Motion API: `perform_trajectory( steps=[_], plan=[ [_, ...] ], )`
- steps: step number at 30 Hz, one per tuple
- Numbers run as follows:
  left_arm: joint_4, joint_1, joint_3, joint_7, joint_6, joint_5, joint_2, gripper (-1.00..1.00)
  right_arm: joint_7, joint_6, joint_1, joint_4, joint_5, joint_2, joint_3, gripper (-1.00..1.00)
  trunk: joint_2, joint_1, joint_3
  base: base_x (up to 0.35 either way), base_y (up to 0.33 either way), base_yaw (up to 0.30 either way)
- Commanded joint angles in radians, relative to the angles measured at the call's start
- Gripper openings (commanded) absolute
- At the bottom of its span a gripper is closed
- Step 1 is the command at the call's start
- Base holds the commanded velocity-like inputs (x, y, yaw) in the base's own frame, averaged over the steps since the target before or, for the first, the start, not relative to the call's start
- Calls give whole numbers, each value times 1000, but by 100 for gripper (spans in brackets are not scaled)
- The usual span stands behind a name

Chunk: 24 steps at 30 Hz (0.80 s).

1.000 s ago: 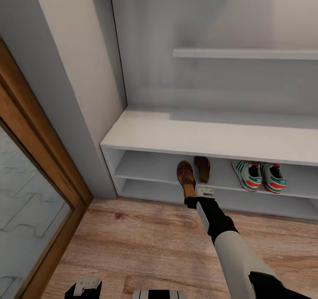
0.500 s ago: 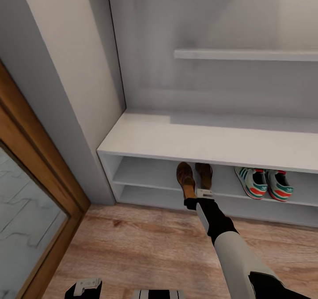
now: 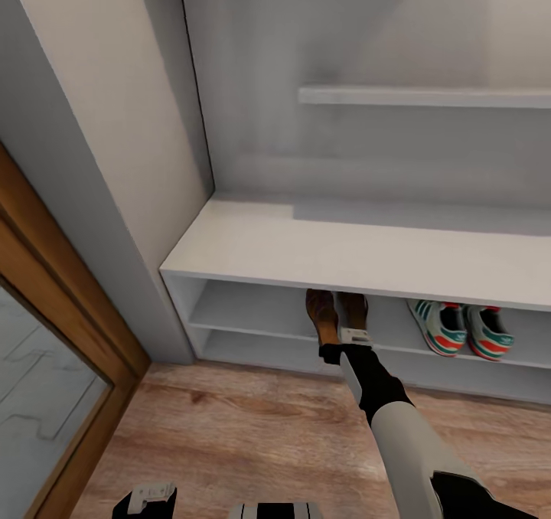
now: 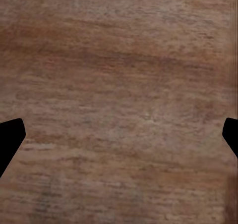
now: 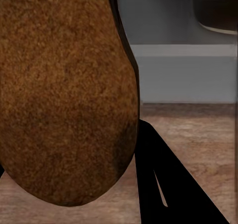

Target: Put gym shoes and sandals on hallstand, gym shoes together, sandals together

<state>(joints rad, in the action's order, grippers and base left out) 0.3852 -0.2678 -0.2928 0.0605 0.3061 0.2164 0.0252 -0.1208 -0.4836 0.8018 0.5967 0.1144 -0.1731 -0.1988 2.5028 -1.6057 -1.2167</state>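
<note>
We face the light grey hallstand (image 3: 360,247) with open shelves, above the wood-plank corridor floor (image 3: 252,442). Two white, green-striped gym shoes (image 3: 459,328) sit side by side on its shelf. One dark brown leather sandal (image 3: 353,308) lies there; our right gripper (image 3: 327,343) fingers hold the second sandal (image 3: 321,316) beside it, unreleased. Our left gripper (image 4: 119,140) fingers spread wide, empty.

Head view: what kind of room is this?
Likely a home entryway or corridor: a grey hallstand with gym shoes and sandals on its shelf, wood plank floor, and a wood-framed door beside it.
</note>
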Motion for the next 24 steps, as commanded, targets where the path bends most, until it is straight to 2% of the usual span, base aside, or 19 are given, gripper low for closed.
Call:
perform_trajectory(
  steps=[1,20,24],
  plan=[
    [-1,-1,-9,6,4,8,-1,100,1,-6,0,2,7,-1,-5,-100,0,0,-1,140,-91,0],
    [-1,-1,-9,7,4,7,-1,100,1,-6,0,2,7,-1,-5,-100,0,0,-1,46,-9,0],
    [-1,-1,-9,7,4,7,-1,100,1,-6,0,2,8,-1,-5,-100,0,0,-1,232,0,0]
  ],
)
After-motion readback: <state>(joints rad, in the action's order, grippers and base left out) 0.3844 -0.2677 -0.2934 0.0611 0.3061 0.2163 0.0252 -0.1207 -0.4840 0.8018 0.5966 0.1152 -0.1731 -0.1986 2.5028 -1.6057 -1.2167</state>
